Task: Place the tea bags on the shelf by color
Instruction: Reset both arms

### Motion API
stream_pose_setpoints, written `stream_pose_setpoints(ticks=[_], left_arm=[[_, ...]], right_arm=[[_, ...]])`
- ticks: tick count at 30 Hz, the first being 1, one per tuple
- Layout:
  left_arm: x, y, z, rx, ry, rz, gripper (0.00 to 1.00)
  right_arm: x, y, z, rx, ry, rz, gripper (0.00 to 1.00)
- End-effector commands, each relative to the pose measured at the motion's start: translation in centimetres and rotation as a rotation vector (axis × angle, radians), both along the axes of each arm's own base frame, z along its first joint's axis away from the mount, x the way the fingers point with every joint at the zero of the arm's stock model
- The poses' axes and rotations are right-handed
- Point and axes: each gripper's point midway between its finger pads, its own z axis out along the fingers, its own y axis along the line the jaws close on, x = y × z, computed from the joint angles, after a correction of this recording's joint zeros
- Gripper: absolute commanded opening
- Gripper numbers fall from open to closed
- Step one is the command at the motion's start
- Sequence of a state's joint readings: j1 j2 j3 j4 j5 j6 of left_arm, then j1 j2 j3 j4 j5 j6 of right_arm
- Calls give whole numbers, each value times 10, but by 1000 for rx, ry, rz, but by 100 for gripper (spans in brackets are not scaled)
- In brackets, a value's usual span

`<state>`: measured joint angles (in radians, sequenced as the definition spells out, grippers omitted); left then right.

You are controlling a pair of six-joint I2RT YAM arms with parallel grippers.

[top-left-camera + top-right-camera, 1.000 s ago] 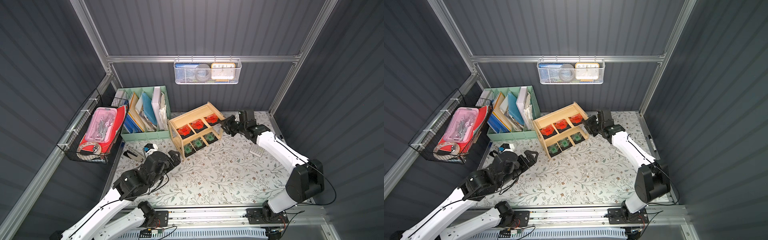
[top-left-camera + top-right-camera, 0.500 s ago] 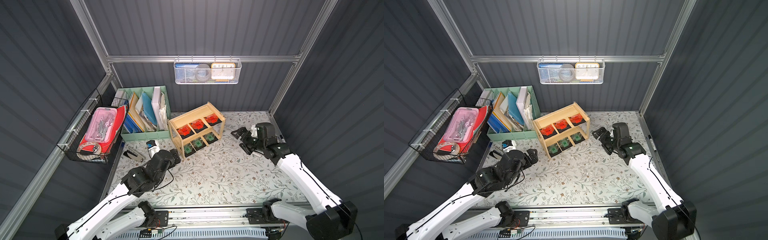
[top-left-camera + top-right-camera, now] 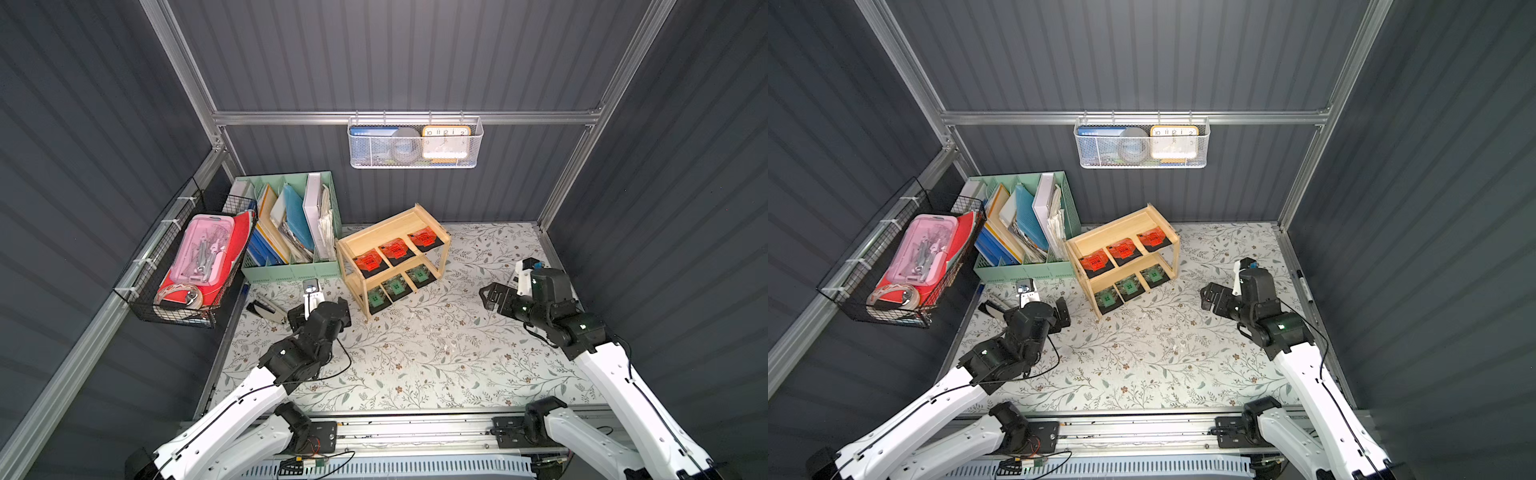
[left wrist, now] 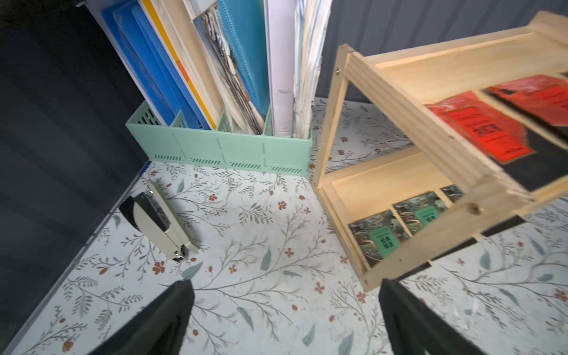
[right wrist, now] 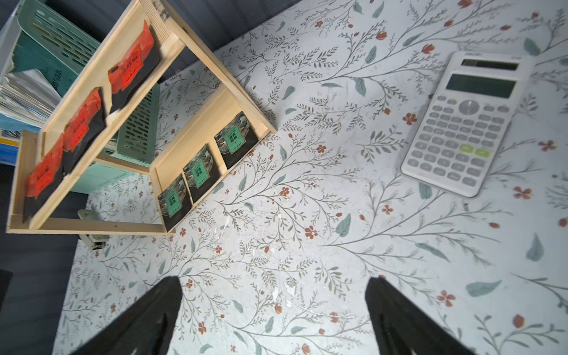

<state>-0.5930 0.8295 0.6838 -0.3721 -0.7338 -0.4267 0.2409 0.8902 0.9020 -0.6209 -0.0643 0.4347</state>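
While both arms hover low over the floral mat [image 3: 415, 357], the left gripper [image 4: 285, 295] and the right gripper [image 5: 273, 285] each hold their two fingers wide apart, gripping nothing. One calculator [image 5: 467, 123] lies near the right gripper. Farther back stands one wooden shelf [image 3: 390, 220]: three green tea bags [image 3: 395, 286] line its lower tier and three orange-red tea bags [image 3: 395, 250] its upper tier.

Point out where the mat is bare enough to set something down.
Widest bare patch: mid mat, bordered by the shelf front, left gripper, right gripper and near rail. Smaller one: between shelf and calculator. Crowded: the corner with stapler and file organizer.
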Motion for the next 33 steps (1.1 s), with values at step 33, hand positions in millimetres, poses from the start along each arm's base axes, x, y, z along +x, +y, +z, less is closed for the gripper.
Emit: stream_pose_setpoints(ticks=[33], left_arm=[[132, 73, -126, 13, -146, -145, 100]], right_arm=[[46, -123, -57, -324, -315, -289, 99]])
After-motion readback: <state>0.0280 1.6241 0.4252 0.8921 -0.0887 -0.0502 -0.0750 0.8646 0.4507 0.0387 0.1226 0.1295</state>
